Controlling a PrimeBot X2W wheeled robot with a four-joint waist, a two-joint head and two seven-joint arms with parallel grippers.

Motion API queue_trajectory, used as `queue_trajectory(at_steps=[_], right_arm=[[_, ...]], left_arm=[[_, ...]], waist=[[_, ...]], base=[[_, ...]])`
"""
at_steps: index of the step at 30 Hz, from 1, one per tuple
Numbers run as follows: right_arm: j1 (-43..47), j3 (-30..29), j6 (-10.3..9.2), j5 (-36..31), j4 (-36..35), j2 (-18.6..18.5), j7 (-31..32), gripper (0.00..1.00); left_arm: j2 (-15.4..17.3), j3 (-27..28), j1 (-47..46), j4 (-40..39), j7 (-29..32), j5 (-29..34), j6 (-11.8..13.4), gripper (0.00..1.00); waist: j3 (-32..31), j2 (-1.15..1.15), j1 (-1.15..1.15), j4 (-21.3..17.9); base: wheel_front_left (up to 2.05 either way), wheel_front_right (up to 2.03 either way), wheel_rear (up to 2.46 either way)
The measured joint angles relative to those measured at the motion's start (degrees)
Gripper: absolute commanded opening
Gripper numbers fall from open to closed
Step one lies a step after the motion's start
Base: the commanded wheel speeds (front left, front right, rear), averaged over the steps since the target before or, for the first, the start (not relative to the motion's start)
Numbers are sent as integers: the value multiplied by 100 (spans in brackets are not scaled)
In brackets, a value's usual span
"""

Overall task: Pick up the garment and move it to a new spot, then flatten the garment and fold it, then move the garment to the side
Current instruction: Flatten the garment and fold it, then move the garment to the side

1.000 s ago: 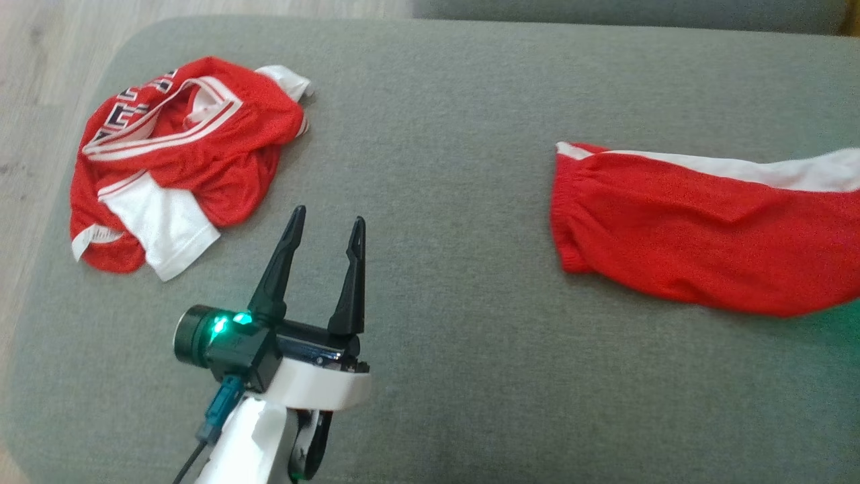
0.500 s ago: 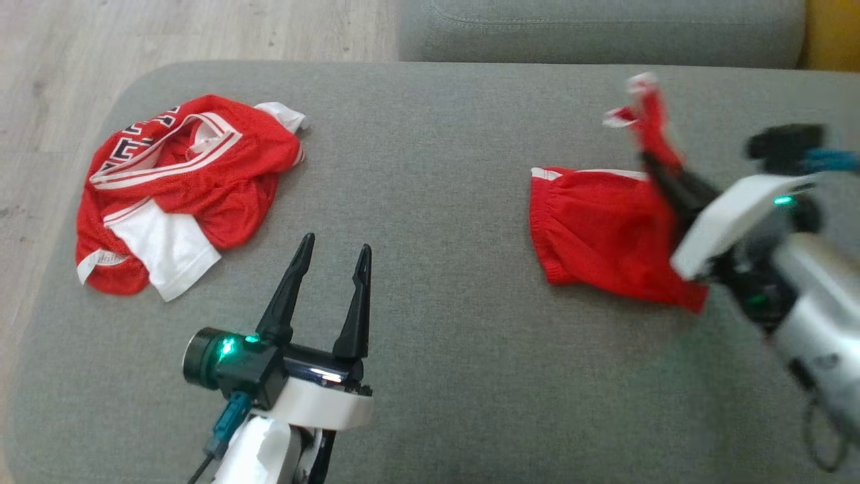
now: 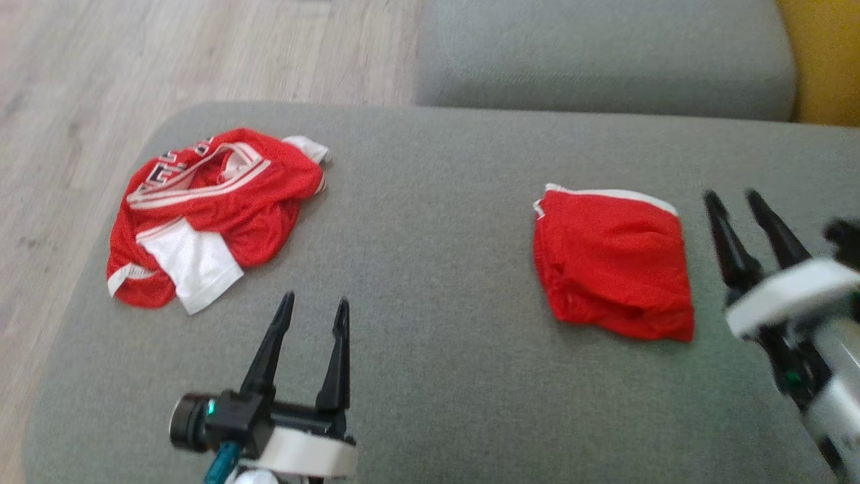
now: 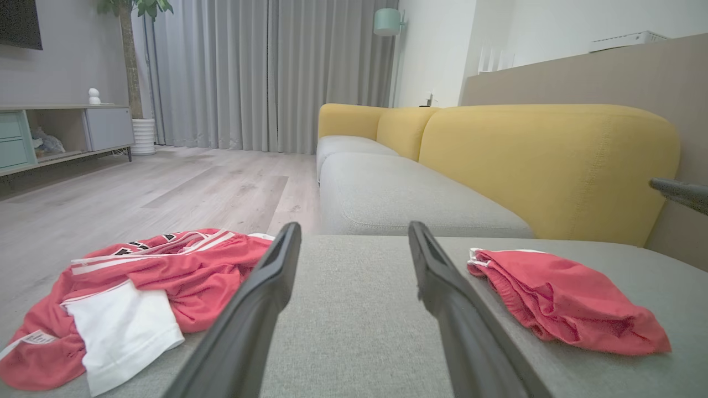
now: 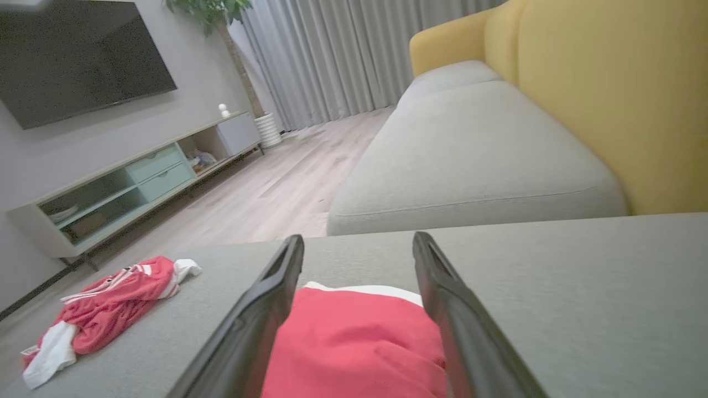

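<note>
My right gripper [image 3: 730, 195] hangs, fingers apart, just beside the folded red shorts [image 3: 615, 262] on the grey cushion [image 3: 437, 269]; my left gripper [image 3: 316, 298], also spread, holds nothing. Soft, light and limp, the shorts likely need pinching through every layer at the waistband.

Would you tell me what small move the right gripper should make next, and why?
Probably shift the right gripper onto the edge nearest it of the folded red shorts and close: they lie folded on the grey cushion, the gripper stands open beside them, and moving them aside is left.
</note>
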Motion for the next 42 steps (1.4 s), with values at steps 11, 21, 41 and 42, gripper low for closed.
queue_trajectory(at_steps=[11,21,41,42], right_arm=[[2979,-2452,0,-3033,-1644,1260,-15,100],[3929,-2759,0,-4188,-2165,2134,-15,100],[3982,-2910,0,-4245,-2095,2184,-15,100],[3981,-2911,0,-4245,-2089,2184,-15,100]], left_arm=[[9,353,563,272,1,210,151,100],[9,590,1016,738,2,364,-18,100],[8,681,1016,568,1,411,-59,100],[8,678,1017,569,1,411,-63,100]], waist=[[-580,0,0,-283],[-928,0,0,-369],[-936,0,1,-270],[-935,0,1,-276]], base=[[0,0,0],[0,0,0],[0,0,0],[0,0,0]])
